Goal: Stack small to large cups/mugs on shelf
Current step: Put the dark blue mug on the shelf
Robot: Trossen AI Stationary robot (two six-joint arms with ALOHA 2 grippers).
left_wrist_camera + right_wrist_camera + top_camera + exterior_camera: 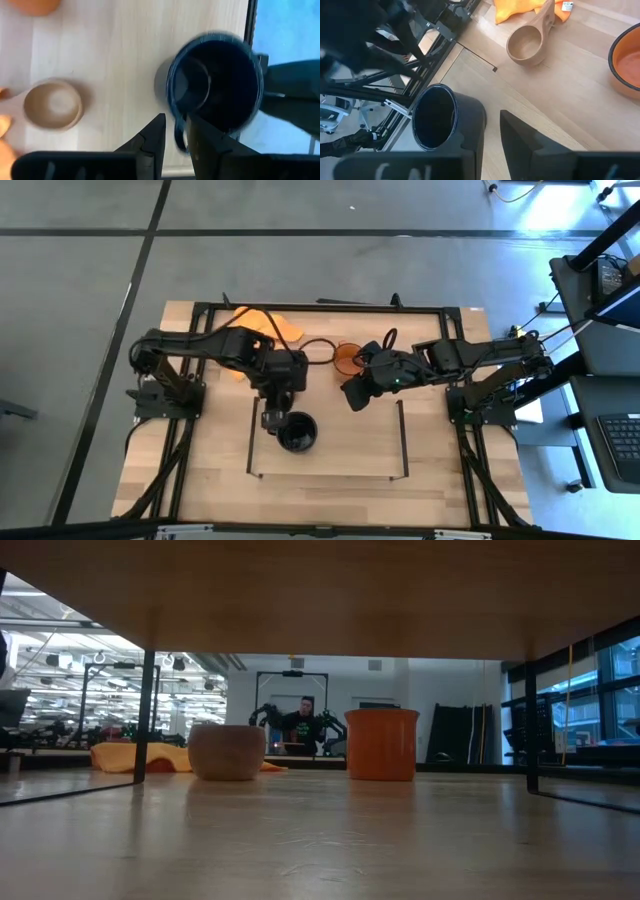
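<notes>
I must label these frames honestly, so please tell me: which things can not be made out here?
- Wooden cup: high view, mostly hidden under the left arm.
- Black mug: absent from the low view; left wrist view, blurred.
- Black mug's handle: left gripper holds it; high view, covered.
- Orange mug: right wrist view, cut by the edge.
- Right gripper: holds nothing.
</notes>
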